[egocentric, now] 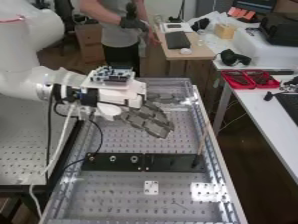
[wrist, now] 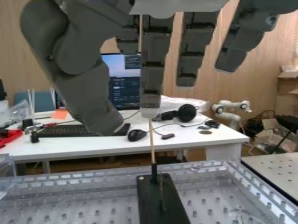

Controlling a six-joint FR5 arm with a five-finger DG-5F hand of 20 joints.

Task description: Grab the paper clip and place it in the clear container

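In the high view the dark grey hand is over the middle of the perforated bench, beyond the black plates, its fingers extended and apart. In the wrist view the hand has straight fingers and nothing in its grasp. A thin wooden stick stands nearly upright from the right end of the black plates; the wrist view has this stick just past the fingertips, any contact unclear. At that view's edge is part of a clear-walled object, perhaps the container. A faint thin line lies on the bench; I cannot tell whether it is the paper clip.
Two black plates with metal rings cross the bench. A small white plate lies nearer. Raised rails edge the bench. On the white side table are red trays; a cable hangs beside the arm.
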